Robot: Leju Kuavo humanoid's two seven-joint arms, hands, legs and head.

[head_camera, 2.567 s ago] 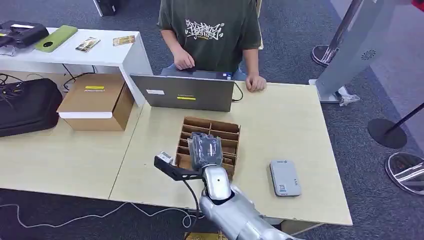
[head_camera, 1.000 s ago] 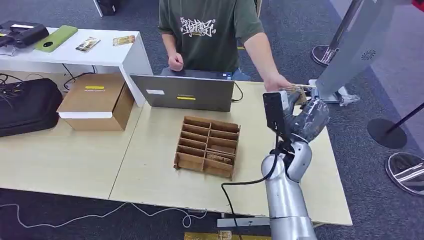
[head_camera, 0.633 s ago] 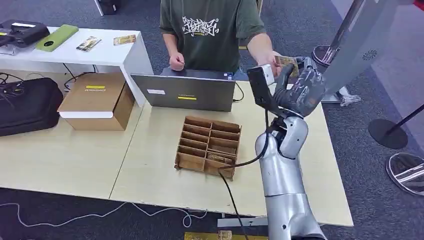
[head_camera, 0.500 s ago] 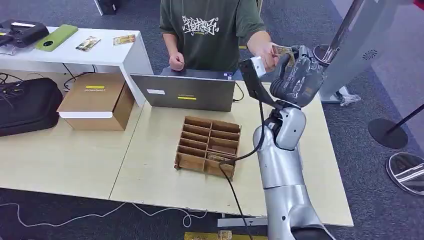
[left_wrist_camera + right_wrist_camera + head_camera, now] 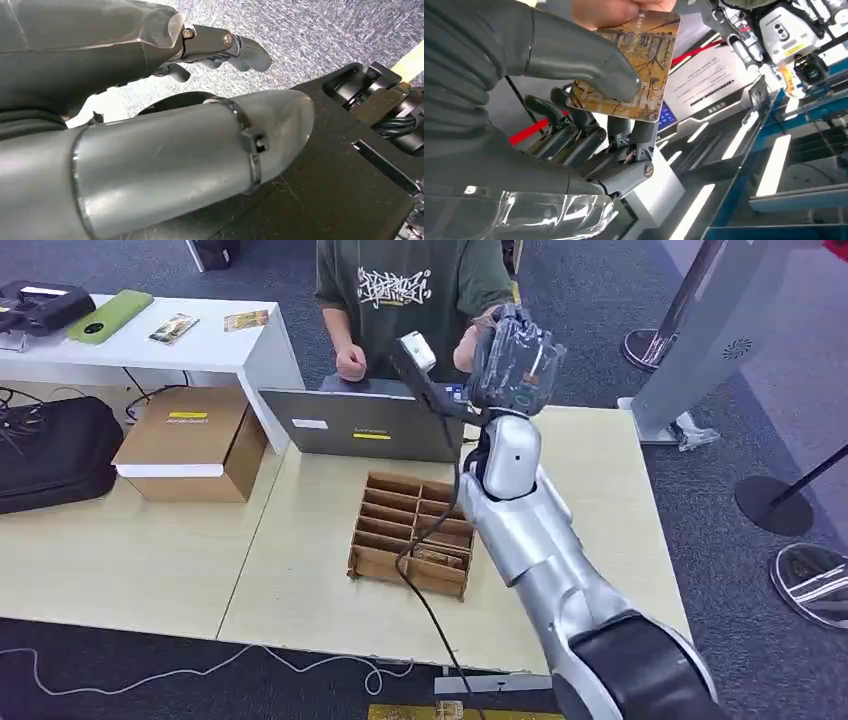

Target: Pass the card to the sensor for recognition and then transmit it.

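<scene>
Gold-brown and printed with a painting, the card (image 5: 634, 65) was pinched between the thumb and the dark fingers (image 5: 584, 135) of the right robot hand (image 5: 512, 355), which was raised high above the far edge of the bench (image 5: 590, 490), at about one o'clock from the cardboard divider box (image 5: 415, 532). At the card's outer edge a person's hand (image 5: 619, 9) could be seen touching it, so the handover was judged to be under way, with both parties gripping the card at once.

The left robot hand (image 5: 220, 45) was seen hanging beside the robot's body over the carpet, holding nothing, its fingers loosely curled; whether it was fully closed could not be told.

Several risks were judged from this position. If the thumb were released before the person's grip was firm, the card could be dropped onto the laptop (image 5: 365, 425) or the bench. If the pinch were kept too long while the person pulled, the card could be bent or jerked free. No sensor could be made out on the bench, so whether recognition had been completed could not be confirmed. A sudden arm motion so close to the person (image 5: 410, 290) could also result in contact.
</scene>
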